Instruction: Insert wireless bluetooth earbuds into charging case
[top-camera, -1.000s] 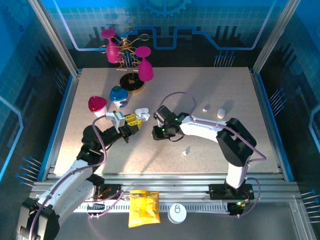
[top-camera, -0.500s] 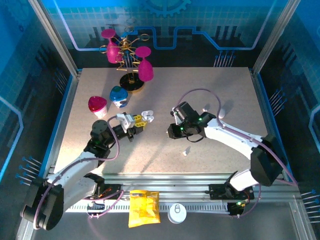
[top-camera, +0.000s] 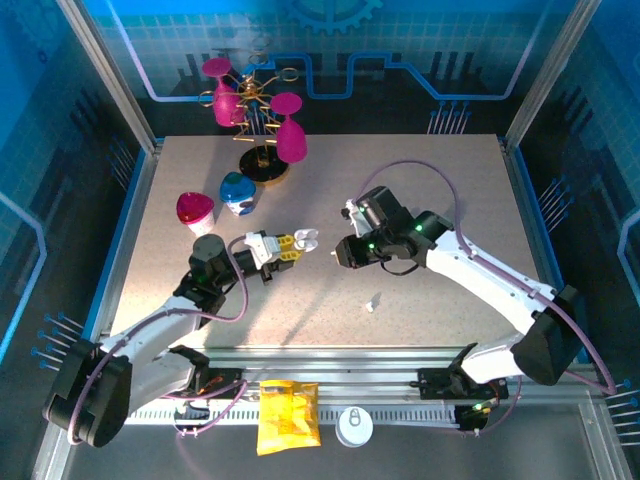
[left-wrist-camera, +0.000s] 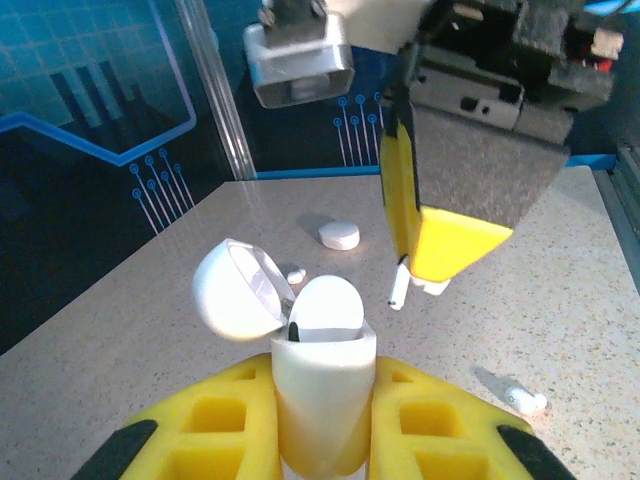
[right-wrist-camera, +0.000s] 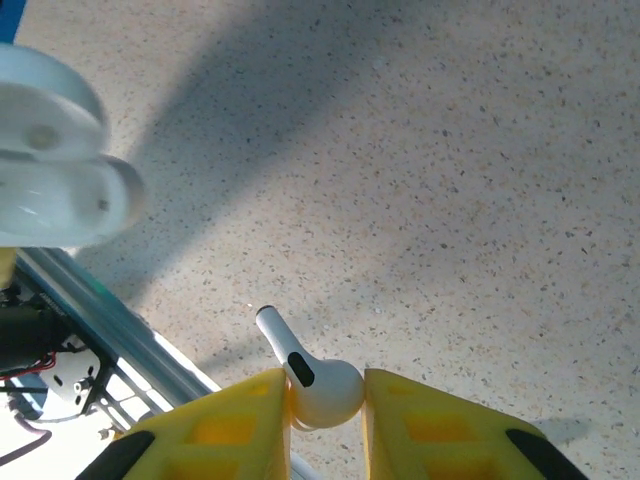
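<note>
Grip status: left gripper (left-wrist-camera: 322, 420) is clamped on the charging case (left-wrist-camera: 322, 385), with a yellow finger (left-wrist-camera: 180, 440) on each side of the case body. The case stands upright in the left wrist view. Its lid (left-wrist-camera: 234, 291) is flipped back and hangs off the left side of the body. A rounded white piece (left-wrist-camera: 331, 304) with a small dark mark sticks up out of the case mouth; cannot tell if it's a seated bud.

Right gripper (right-wrist-camera: 326, 405) pinches an earbud (right-wrist-camera: 320, 382) by its head. The jaws are narrow and the stem points away from the fingers. In the left wrist view that gripper hangs just beyond the case, above it and slightly right. The bud is not touching the case.

From the top view the two grippers face each other near the middle of the table (top-camera: 450, 180), with a small gap between them. A small white stick-shaped piece (top-camera: 373, 302) lies loose on the table, on the near side of the right gripper. A white disc (left-wrist-camera: 339, 236) and a smaller white bit (left-wrist-camera: 295, 273) lie farther back. A pink cup (top-camera: 195, 210), a blue-and-white object (top-camera: 237, 192) and a rack with pink glasses (top-camera: 262, 163) sit far-left, well apart from the case.
</note>
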